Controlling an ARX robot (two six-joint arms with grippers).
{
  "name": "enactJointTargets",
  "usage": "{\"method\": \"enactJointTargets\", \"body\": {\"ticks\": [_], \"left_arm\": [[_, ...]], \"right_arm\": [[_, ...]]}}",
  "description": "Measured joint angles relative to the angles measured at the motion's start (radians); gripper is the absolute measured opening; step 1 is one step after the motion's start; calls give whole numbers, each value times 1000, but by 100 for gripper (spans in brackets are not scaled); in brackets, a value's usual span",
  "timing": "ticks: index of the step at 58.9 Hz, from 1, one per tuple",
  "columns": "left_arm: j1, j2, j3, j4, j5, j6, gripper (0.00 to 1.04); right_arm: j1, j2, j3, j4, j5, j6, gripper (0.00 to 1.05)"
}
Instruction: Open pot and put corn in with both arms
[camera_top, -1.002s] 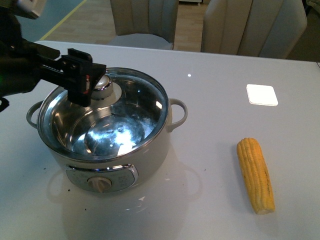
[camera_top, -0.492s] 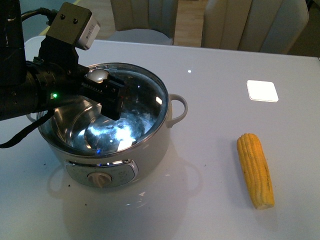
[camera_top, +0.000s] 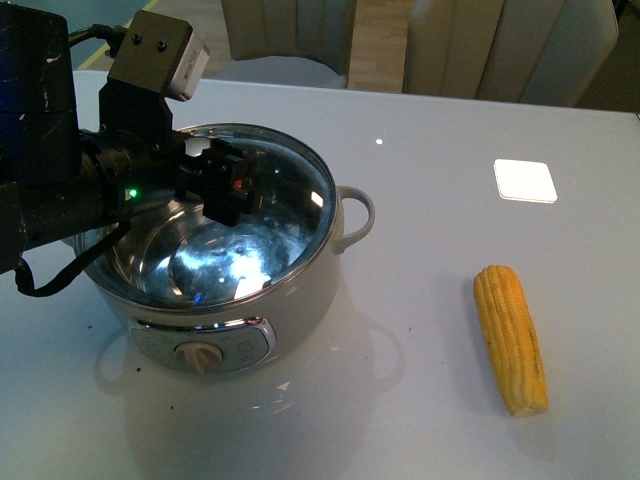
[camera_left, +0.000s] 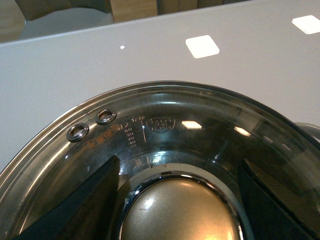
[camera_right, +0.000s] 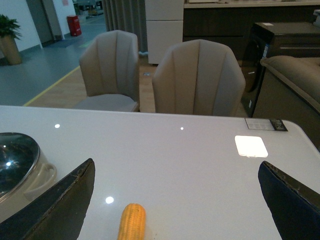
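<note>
Straddling the lid knob (camera_left: 180, 212) with our left gripper (camera_top: 228, 186) spread, we see our right gripper (camera_right: 175, 210), also spread, facing the corn (camera_right: 132, 222) end-on.

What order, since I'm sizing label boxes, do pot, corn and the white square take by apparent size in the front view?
1. pot
2. corn
3. white square, though it lies farther back, so its true size is unsure.

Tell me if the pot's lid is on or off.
On. The glass lid sits level on the pot rim, covering it; the left fingers flank its knob.
</note>
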Motion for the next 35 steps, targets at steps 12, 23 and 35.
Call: {"method": "enactJointTargets", "body": {"ticks": [12, 23, 35], "left_arm": [[-2, 1, -3, 23, -32, -25, 43], [-3, 1, -3, 24, -43, -26, 43], [-2, -13, -3, 19, -51, -26, 43]], "right_arm": [[0, 0, 0, 0, 0, 0, 96], [0, 0, 0, 0, 0, 0, 96], [0, 0, 0, 0, 0, 0, 96]]}}
